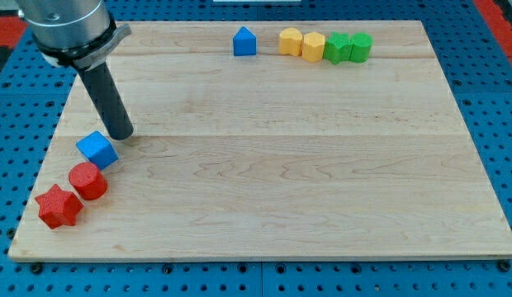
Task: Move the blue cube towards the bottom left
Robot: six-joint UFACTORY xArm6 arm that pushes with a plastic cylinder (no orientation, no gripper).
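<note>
Eight small blocks are sitting on the wooden board (264, 165). Near the view's left edge, the blue cube (97, 149) is lying just below and left of the tip (121, 136) of the dark rod, the two looking about touching. The rod is carrying no gripper, so nothing is being grasped. Below the cube, a red cylinder (87, 181) and a red star (59, 206) are trailing towards the bottom-left corner. Along the top, a blue house-shaped block (244, 41), two yellow blocks (301, 43) and two green blocks (348, 47) are sitting in a row
</note>
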